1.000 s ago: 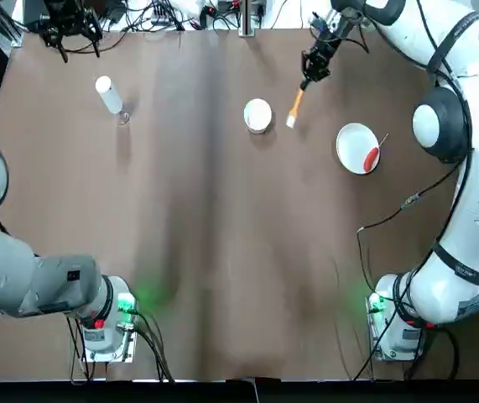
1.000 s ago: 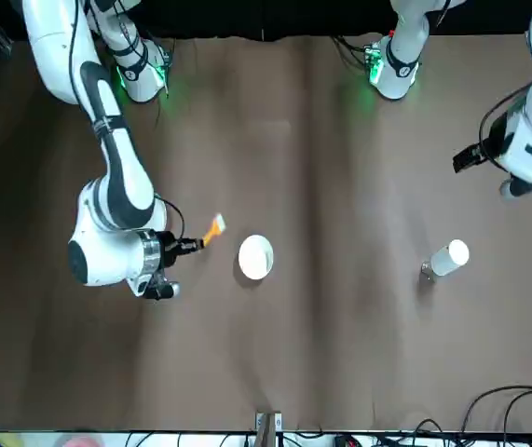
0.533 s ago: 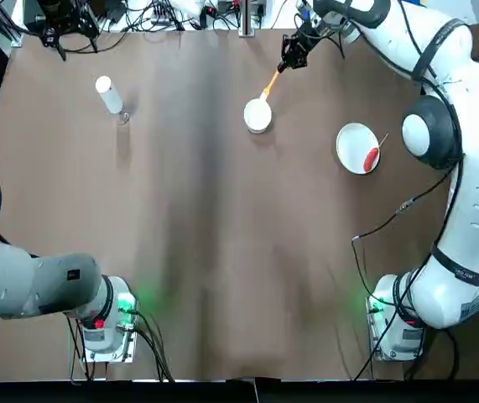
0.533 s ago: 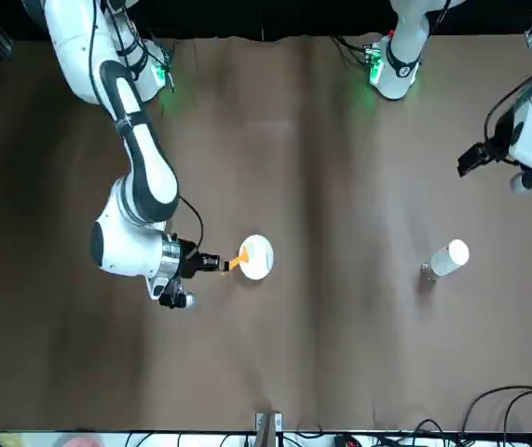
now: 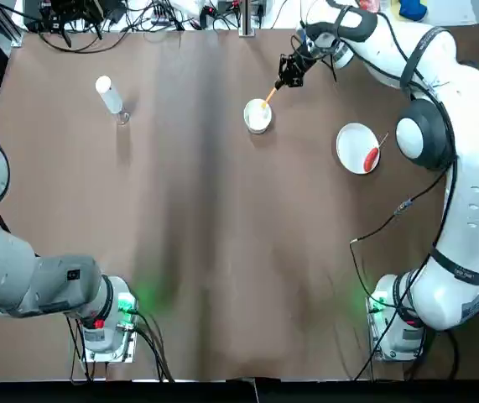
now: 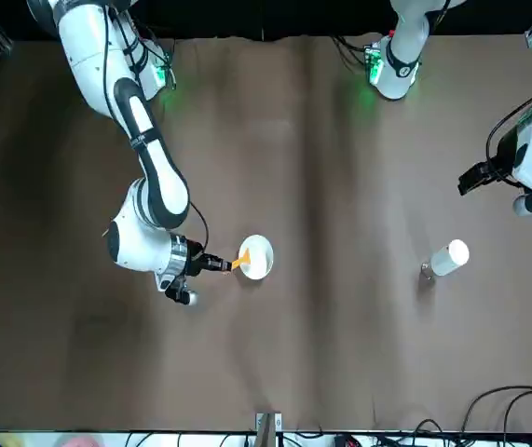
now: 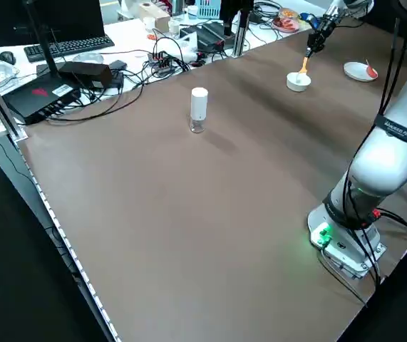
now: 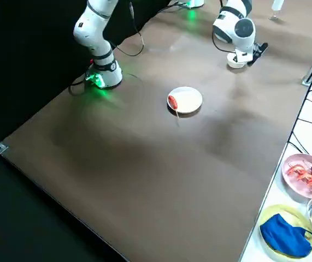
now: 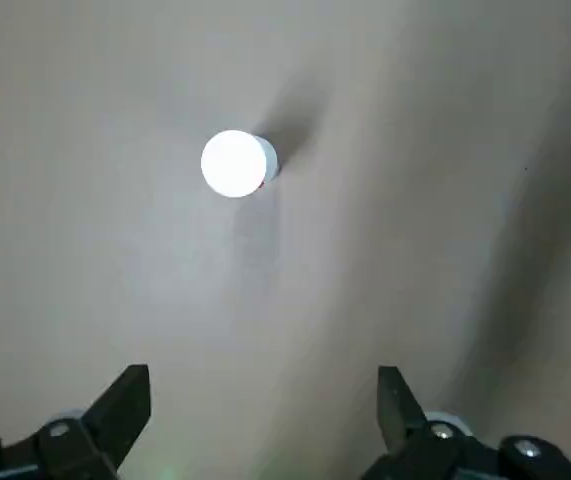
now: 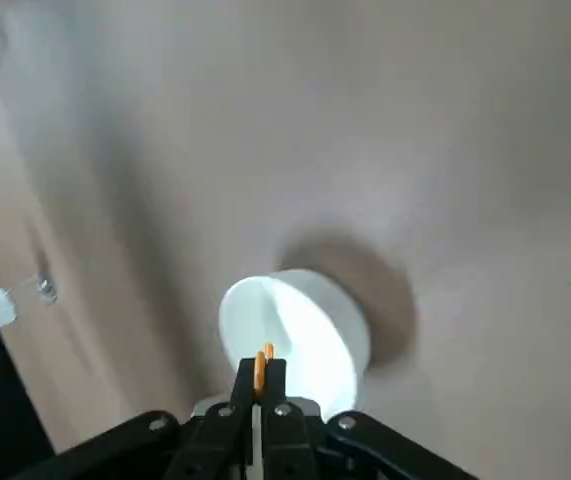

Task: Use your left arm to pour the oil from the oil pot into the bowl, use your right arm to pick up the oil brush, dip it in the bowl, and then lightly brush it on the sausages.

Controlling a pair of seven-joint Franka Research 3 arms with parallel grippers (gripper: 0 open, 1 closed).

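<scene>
The counter [image 5: 197, 269] had a brown and plain surface, with soft dark bands on it. The oil pot [image 5: 108, 92] stood upright toward the far left corner, its clear end down and its white end up. The bowl [image 5: 257, 124] stood near the far edge, around the middle of its length. The white plate [image 5: 351, 143] lay to the right of the bowl, between it and the right edge, and a little farther from the far edge.
</scene>
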